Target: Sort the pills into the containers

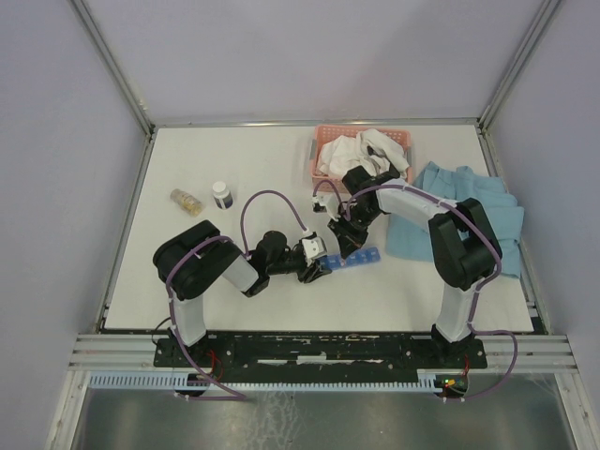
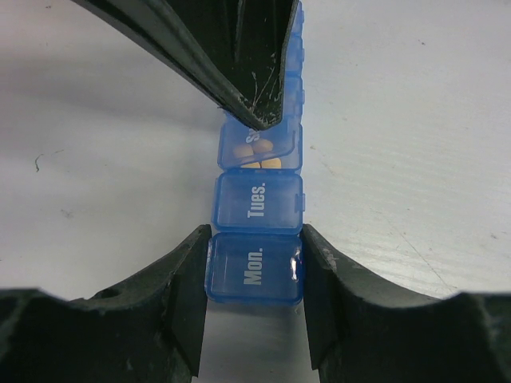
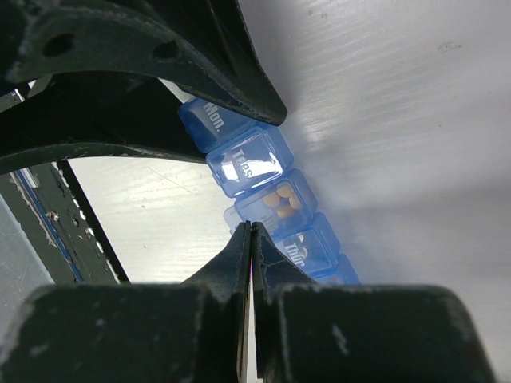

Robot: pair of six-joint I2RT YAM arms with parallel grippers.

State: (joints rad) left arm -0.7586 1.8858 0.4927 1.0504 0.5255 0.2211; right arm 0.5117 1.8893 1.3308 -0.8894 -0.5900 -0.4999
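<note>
The containers [image 1: 356,259], a blue translucent pill-organiser strip [image 2: 257,199], lie on the white table between the two arms. My left gripper [image 2: 255,267] is shut on the "Mon." end, one finger against each side. The third compartment is open, with orange pills [image 2: 255,152] inside. My right gripper [image 3: 252,231] is shut, and its tip rests at the edge of that open compartment [image 3: 281,199], beside the raised lid. Whether it pinches the lid I cannot tell. From above, the left gripper [image 1: 319,267] and the right gripper [image 1: 349,246] meet over the strip.
A pink basket [image 1: 323,141] of white cloth stands at the back. A blue cloth [image 1: 469,220] lies at the right. At the left, a small white-capped bottle [image 1: 221,195] stands upright and a clear bottle with tan contents [image 1: 187,201] lies on its side.
</note>
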